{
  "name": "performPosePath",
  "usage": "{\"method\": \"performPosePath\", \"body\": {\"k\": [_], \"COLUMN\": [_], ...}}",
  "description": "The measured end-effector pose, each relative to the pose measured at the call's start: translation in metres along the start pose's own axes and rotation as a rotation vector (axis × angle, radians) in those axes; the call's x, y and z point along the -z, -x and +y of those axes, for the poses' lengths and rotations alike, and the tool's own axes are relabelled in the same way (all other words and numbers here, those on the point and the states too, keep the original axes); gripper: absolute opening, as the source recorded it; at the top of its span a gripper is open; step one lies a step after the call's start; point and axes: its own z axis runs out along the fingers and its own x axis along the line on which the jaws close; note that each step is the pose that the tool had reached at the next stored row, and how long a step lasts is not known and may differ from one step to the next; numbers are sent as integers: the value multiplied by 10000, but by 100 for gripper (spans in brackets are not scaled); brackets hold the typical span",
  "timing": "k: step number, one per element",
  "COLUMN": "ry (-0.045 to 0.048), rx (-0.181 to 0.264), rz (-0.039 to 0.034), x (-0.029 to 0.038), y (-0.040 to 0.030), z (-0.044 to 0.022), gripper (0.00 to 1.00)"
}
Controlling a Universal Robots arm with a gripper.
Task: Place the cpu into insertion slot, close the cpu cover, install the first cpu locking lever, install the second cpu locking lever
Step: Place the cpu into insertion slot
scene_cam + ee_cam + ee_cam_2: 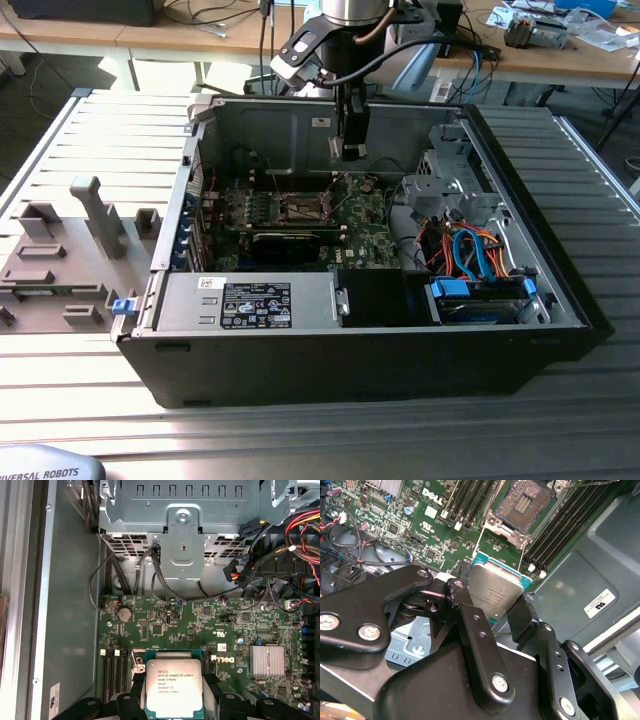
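Note:
My gripper (pixel 492 599) is shut on the cpu (pixel 495 592), a flat square chip with a silver-grey top, pinched by its edges between two black fingers (pixel 456 589). In the first wrist view the cpu (pixel 173 687) hangs above the green motherboard (pixel 200 625). The insertion slot (pixel 525 502) lies open with its pin field exposed, a short way beyond the chip. The cpu cover (pixel 503 526) seems swung up at the slot's edge nearest the chip. Two thin wire levers (pixel 479 539) stand raised beside it. In the exterior view my gripper (pixel 352 150) hovers above the slot (pixel 305 208).
The open computer case (pixel 200 340) rests on a ribbed metal table. Memory slots (pixel 560 525) flank the socket. A black card (pixel 290 243), a grey power supply (pixel 250 300), a drive cage (pixel 182 525) and bundles of coloured cables (pixel 470 250) crowd the inside. Grey fixtures (pixel 100 215) stand on the exterior view's left.

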Motion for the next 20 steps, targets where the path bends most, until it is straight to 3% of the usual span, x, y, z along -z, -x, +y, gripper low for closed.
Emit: {"method": "performPosePath", "body": {"k": [20], "ry": [0], "rx": [-169], "rz": [-19], "x": [-9], "y": [0], "z": [-1], "gripper": [54]}}
